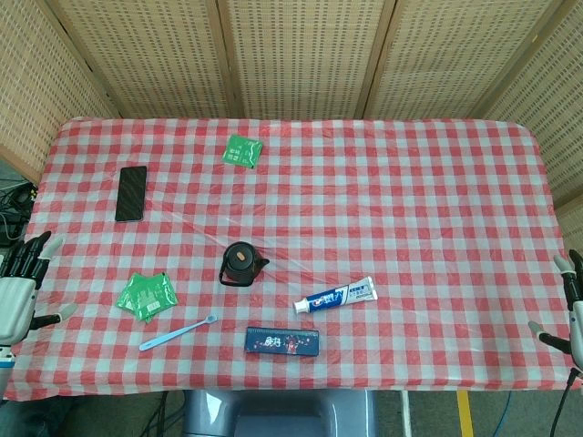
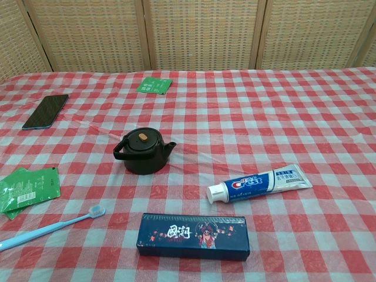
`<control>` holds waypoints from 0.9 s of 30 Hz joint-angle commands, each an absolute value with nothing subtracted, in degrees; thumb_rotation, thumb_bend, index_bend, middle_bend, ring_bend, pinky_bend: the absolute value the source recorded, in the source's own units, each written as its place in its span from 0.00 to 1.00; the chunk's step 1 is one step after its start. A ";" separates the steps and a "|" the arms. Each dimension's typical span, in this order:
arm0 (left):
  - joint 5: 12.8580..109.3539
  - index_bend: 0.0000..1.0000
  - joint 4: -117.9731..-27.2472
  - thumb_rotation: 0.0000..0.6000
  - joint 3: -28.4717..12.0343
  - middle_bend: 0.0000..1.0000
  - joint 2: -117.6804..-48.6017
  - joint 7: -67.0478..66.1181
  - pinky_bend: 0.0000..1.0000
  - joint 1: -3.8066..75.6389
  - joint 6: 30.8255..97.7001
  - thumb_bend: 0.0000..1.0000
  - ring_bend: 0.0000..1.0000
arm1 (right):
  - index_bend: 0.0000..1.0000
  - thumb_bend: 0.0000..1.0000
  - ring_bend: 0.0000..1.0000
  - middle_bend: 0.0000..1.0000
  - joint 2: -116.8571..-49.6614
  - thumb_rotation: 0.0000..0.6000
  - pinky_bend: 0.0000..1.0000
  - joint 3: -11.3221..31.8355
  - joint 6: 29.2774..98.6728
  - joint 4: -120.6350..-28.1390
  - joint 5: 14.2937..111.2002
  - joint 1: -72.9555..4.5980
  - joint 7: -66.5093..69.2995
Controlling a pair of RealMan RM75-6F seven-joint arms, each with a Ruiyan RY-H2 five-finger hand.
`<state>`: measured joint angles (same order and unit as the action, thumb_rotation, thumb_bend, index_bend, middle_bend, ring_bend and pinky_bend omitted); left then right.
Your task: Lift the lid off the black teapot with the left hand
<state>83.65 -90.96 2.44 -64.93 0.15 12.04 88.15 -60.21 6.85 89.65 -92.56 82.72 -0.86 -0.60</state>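
The black teapot (image 1: 241, 265) (image 2: 143, 152) stands upright near the middle of the checked table, spout to the right. Its lid (image 1: 240, 257) (image 2: 141, 138), black with a small brown knob, sits on top. My left hand (image 1: 20, 285) hovers at the table's left edge, far from the pot, fingers spread and holding nothing. At the right edge my right hand (image 1: 570, 308) is partly cut off by the frame, its visible fingers apart and empty. Neither hand appears in the chest view.
Around the pot lie green packets (image 1: 146, 295) (image 2: 26, 188), a blue toothbrush (image 1: 178, 332) (image 2: 50, 228), a dark box (image 1: 282, 341) (image 2: 192, 236) and a toothpaste tube (image 1: 335, 295) (image 2: 258, 183). A phone (image 1: 131, 193) (image 2: 46, 111) and a green packet (image 1: 243, 150) (image 2: 155, 85) lie farther back.
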 commanded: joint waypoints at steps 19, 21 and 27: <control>84.75 0.35 -101.25 1.00 -6.03 0.00 -66.78 -14.47 0.00 31.74 62.05 0.25 0.00 | 0.02 0.00 0.00 0.00 -60.21 1.00 0.00 7.13 88.29 -92.52 81.53 -1.32 -0.68; 81.81 0.38 -100.76 1.00 -8.16 0.00 -68.58 -17.94 0.00 35.12 58.10 0.29 0.00 | 0.02 0.00 0.00 0.00 -60.26 1.00 0.00 7.22 88.09 -92.32 81.19 -1.36 -0.69; 72.65 0.38 -97.43 1.00 -10.91 0.00 -74.94 -27.83 0.00 41.76 51.34 0.31 0.00 | 0.02 0.00 0.00 0.00 -60.39 1.00 0.00 7.57 87.16 -91.50 79.81 -1.53 -0.28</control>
<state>76.76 -98.54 -8.84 -71.79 -23.65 38.24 54.69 -60.37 7.52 87.24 -91.57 79.88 -1.50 -0.34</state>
